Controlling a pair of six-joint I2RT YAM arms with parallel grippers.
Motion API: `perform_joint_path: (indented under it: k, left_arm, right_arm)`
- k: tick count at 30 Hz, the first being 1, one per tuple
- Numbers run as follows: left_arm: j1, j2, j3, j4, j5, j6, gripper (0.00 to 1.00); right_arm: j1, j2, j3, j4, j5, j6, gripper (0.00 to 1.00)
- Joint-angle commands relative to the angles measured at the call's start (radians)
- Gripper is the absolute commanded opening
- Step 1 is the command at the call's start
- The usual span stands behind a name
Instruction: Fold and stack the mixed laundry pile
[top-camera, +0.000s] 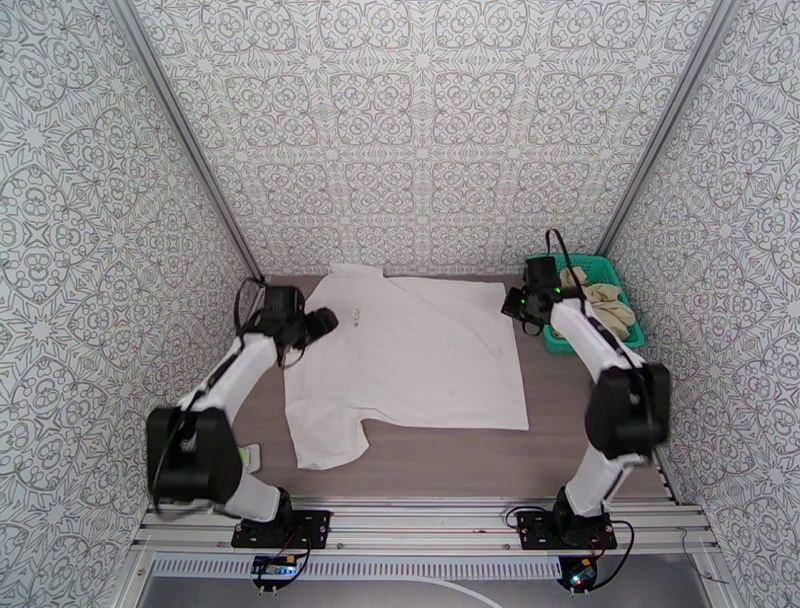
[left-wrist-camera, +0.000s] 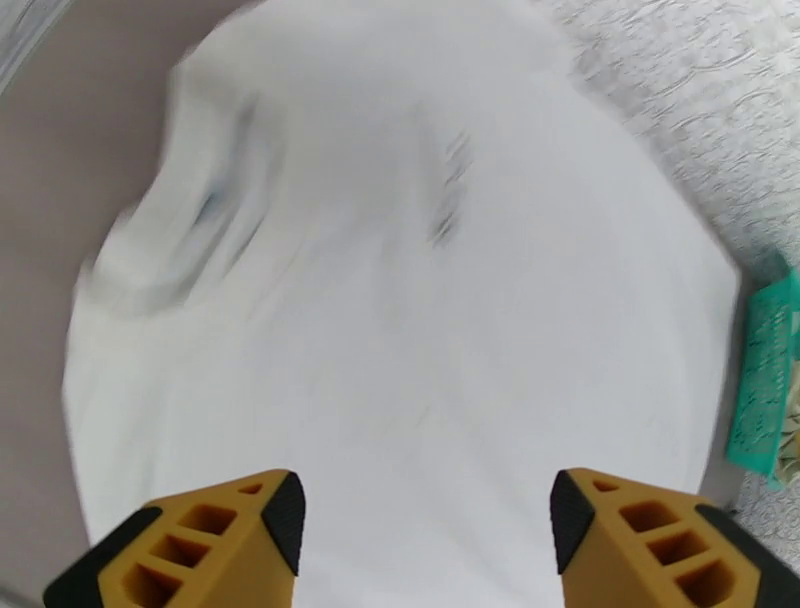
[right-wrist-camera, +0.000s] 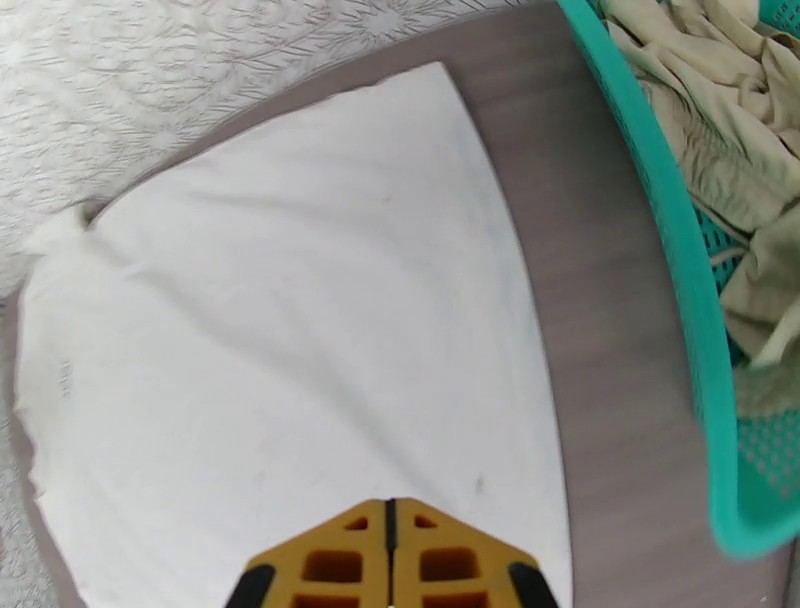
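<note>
The white T-shirt (top-camera: 410, 350) lies spread flat on the wooden table, collar at the far left, one sleeve toward the near edge. Its small chest mark (top-camera: 358, 320) shows near the collar. My left gripper (top-camera: 320, 322) hovers at the shirt's left edge, open with nothing between its fingers; in the left wrist view this gripper (left-wrist-camera: 425, 520) stands above the blurred white cloth (left-wrist-camera: 400, 300). My right gripper (top-camera: 512, 303) is at the shirt's far right corner, shut and empty; the same gripper (right-wrist-camera: 390, 505) hangs over the shirt's edge (right-wrist-camera: 300, 330). The beige garment (top-camera: 605, 300) lies crumpled in the basket.
The teal mesh basket (top-camera: 600, 264) stands at the far right corner, its rim (right-wrist-camera: 690, 330) close beside my right gripper. Patterned walls enclose the table on three sides. A small pale object (top-camera: 250, 457) lies near the left arm's base. Bare wood (top-camera: 440, 460) runs along the near edge.
</note>
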Motion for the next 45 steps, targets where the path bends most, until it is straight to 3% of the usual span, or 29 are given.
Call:
perform_joint_path:
  k: [1, 5, 10, 13, 19, 26, 29, 34, 37, 42, 45]
  left_arm:
    - [0.020, -0.124, -0.179, -0.206, -0.147, -0.109, 0.73]
    - [0.019, -0.301, -0.319, -0.261, -0.135, -0.235, 0.75]
    - [0.020, -0.406, -0.402, -0.333, -0.158, -0.328, 0.83]
    - [0.020, -0.440, -0.433, -0.364, -0.180, -0.349, 0.84]
    - [0.009, -0.392, -0.474, -0.266, -0.112, -0.340, 0.85]
    - [-0.008, -0.332, -0.533, -0.066, -0.014, -0.329, 0.65]
    - [-0.015, -0.316, -0.535, -0.003, 0.013, -0.325, 0.52]
    - [-0.011, -0.342, -0.517, -0.017, 0.009, -0.275, 0.15]
    - [-0.003, -0.362, -0.511, -0.026, 0.029, -0.244, 0.00]
    - [0.001, -0.388, -0.474, -0.085, 0.044, -0.188, 0.00]
    - [0.010, -0.424, -0.450, -0.137, 0.056, -0.168, 0.00]
  right_arm:
    - [0.010, -0.081, -0.197, 0.059, -0.052, 0.041, 0.07]
    - [0.010, -0.182, -0.321, 0.052, -0.036, 0.028, 0.10]
    - [0.010, -0.267, -0.432, 0.018, -0.048, 0.029, 0.15]
    - [0.007, -0.314, -0.495, -0.001, -0.055, 0.037, 0.19]
    - [-0.030, -0.396, -0.590, -0.017, -0.091, 0.061, 0.24]
    - [-0.057, -0.478, -0.621, -0.080, -0.059, 0.074, 0.27]
    - [-0.100, -0.503, -0.645, -0.093, -0.109, 0.089, 0.28]
    - [-0.183, -0.549, -0.700, -0.128, -0.189, 0.134, 0.33]
    - [-0.247, -0.595, -0.783, -0.082, -0.283, 0.224, 0.37]
    - [-0.265, -0.624, -0.920, 0.087, -0.416, 0.440, 0.37]
    - [-0.263, -0.610, -0.953, 0.133, -0.429, 0.520, 0.39]
